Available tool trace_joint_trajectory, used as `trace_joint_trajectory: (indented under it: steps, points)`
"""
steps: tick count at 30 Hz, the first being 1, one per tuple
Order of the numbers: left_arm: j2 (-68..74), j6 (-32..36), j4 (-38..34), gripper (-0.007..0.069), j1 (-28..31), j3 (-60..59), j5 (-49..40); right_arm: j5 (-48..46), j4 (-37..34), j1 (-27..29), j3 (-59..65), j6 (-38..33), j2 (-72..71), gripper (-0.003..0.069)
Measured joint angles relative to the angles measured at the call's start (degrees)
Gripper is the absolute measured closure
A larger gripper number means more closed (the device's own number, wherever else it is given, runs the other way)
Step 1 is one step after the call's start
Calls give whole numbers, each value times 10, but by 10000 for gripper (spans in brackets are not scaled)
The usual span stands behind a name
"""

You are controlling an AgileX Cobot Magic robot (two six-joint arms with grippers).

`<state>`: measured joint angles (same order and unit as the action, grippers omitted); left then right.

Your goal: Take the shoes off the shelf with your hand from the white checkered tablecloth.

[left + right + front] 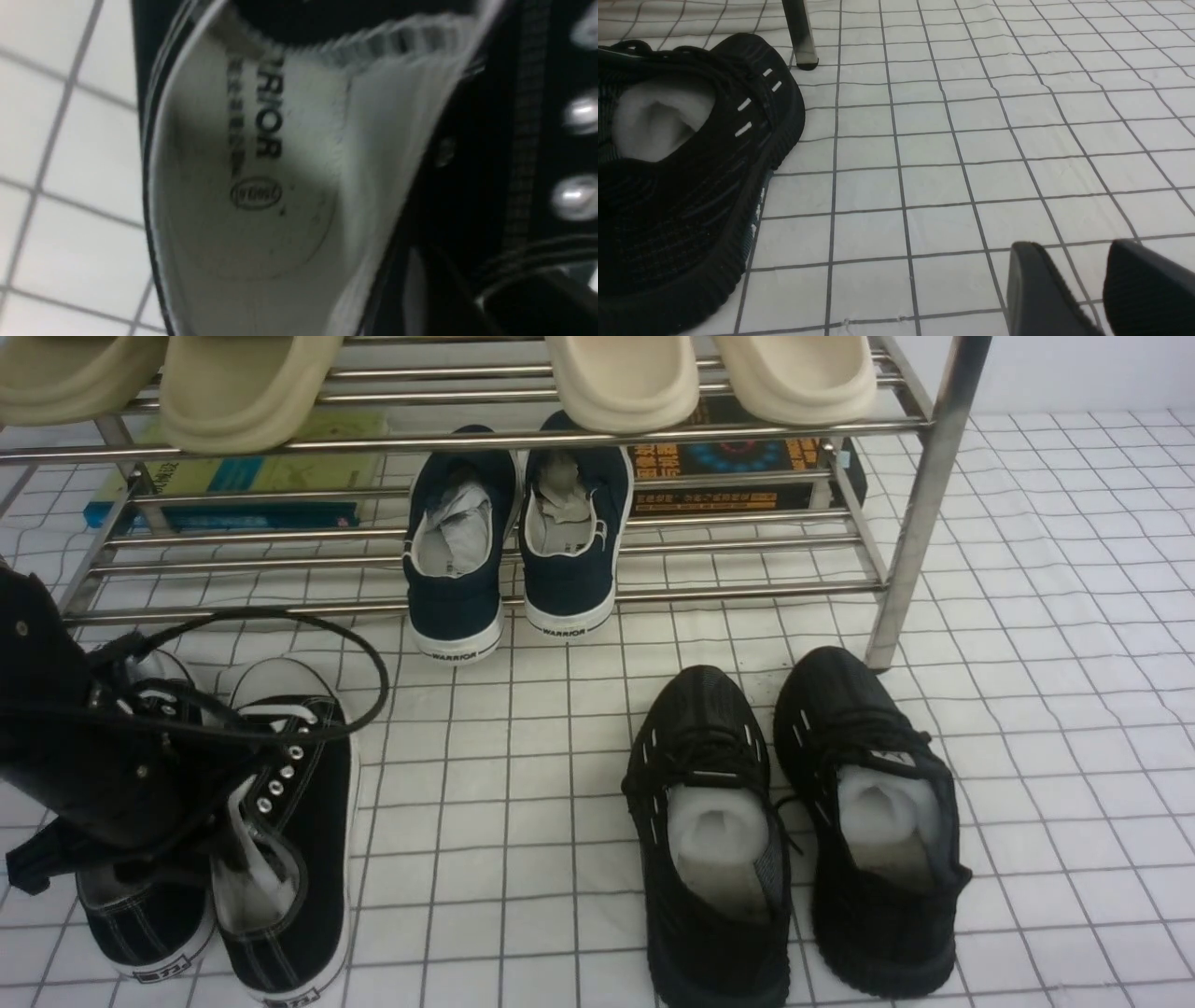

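The shoes (299, 821), black canvas with white laces and silver eyelets, stand side by side on the white checkered tablecloth (523, 784) at front left, in front of the chrome shelf (924, 504). My left arm (93, 756) hangs over them and covers most of the left shoe. The left wrist view is blurred and shows a white insole (252, 186) close up. The left gripper (472, 303) is a dark shape at the shoes' inner walls; its jaws are not readable. My right gripper (1069, 280) stands open over bare cloth, with nothing between its fingers.
A navy WARRIOR pair (513, 541) sits on the lower tier, heels out. All-black knit sneakers (794, 821) stand at front right, beside a shelf leg (799, 32). Beige slippers (243, 383) fill the upper tier. Books (252, 476) lie behind the shelf.
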<state>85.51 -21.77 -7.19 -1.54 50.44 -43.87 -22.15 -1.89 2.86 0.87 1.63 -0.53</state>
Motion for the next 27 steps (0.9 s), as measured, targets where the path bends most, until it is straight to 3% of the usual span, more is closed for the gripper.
trace_joint_trajectory:
  steps: [1, 3, 6, 8, 12, 13, 14, 17, 18, 21, 22, 27]
  points:
    - [-3, 3, 1, 400, 0, 1, 0, 0, 0, 0, 0, 0, 0, 420]
    - [-34, 17, 9, 309, 0, 18, -11, 0, 0, 0, 0, 0, 0, 420]
    - [-86, 37, 23, 290, 0, 44, -41, 0, 0, 0, 0, 0, 0, 420]
    - [-132, 66, 32, 333, 0, 59, -70, 0, 0, 0, 0, 0, 0, 420]
    - [-227, 149, 34, 517, 0, 53, -136, 0, 0, 0, 0, 0, 0, 420]
    - [-233, 154, 33, 517, 0, 50, -138, 0, 0, 0, 0, 0, 0, 420]
    - [-289, 207, 27, 587, 0, 24, -148, 0, 0, 0, 0, 0, 0, 420]
    - [-361, 264, 2, 617, 0, -36, -125, 0, 0, 0, 0, 0, 0, 420]
    - [-432, 292, -30, 623, 0, -92, -73, 0, 0, 0, 0, 0, 0, 420]
    - [-510, 305, -72, 623, 0, -163, 0, 0, 0, 0, 0, 0, 0, 420]
    - [-574, 310, -103, 623, 0, -227, 70, 0, 0, 0, 0, 0, 0, 420]
    - [-689, 312, -135, 623, 0, -321, 194, 0, 0, 0, 0, 0, 0, 420]
